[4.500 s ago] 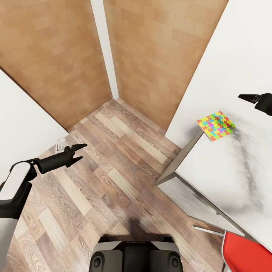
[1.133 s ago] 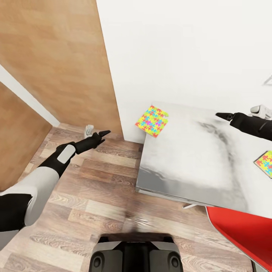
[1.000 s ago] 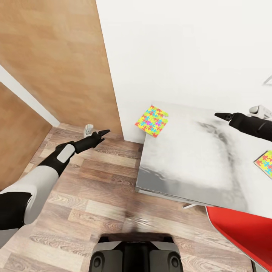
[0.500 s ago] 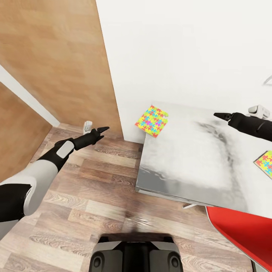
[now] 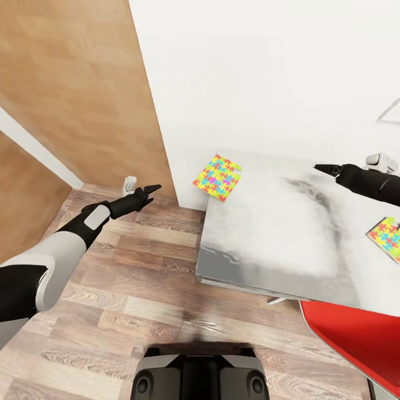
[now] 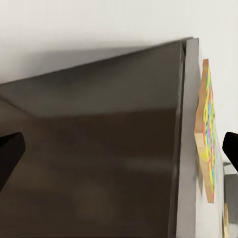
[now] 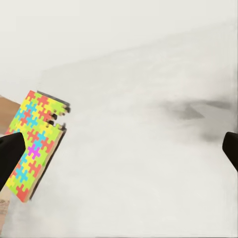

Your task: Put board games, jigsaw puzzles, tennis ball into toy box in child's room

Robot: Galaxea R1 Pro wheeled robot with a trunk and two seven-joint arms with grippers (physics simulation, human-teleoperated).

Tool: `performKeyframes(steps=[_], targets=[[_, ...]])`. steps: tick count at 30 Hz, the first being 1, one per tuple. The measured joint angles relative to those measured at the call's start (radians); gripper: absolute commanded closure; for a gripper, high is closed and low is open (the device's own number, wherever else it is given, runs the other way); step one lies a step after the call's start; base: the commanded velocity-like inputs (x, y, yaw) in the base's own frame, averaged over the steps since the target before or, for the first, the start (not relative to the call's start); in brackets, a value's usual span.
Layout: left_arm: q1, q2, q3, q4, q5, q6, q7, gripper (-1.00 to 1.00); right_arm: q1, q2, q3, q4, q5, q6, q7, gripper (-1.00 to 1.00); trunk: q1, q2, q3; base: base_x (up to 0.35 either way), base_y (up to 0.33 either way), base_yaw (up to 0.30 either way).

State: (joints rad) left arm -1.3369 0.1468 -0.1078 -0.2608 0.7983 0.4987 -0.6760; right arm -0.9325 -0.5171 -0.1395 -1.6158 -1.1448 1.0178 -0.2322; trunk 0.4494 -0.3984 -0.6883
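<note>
The near jigsaw puzzle [image 5: 218, 177] lies flat on the far left corner of the surface [image 5: 278, 239], overhanging its edge. The right gripper [image 5: 324, 167] hovers over the surface, fingers spread and empty, pointing leftward toward that puzzle. The left gripper [image 5: 149, 191], also released, hangs over the floor beside the desk's end. The left gripper looks nearer to that puzzle. A second jigsaw puzzle [image 5: 386, 238] sits rightward.

No readable text, label, brand or number — not on any surface in view.
</note>
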Motion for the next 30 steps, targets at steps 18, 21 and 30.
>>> performKeyframes(steps=[18,21,30], targets=[[-0.013,0.003,0.000,0.004,0.000,-0.001,0.030,-1.00,-0.021,-0.001,0.000,0.000,0.000,0.002,0.002,-1.00,0.000,0.000,0.000,0.000,0.000,-0.216],[-0.012,0.005,0.001,0.004,0.000,-0.003,0.031,-1.00,-0.036,0.000,0.000,0.000,-0.001,0.006,0.003,-1.00,0.000,0.000,0.000,0.000,0.000,-0.090],[-0.011,0.009,0.002,0.004,0.000,-0.006,0.032,-1.00,-0.070,0.000,0.000,0.000,-0.001,0.026,0.003,-1.00,0.000,0.000,0.000,0.000,0.000,-0.043]])
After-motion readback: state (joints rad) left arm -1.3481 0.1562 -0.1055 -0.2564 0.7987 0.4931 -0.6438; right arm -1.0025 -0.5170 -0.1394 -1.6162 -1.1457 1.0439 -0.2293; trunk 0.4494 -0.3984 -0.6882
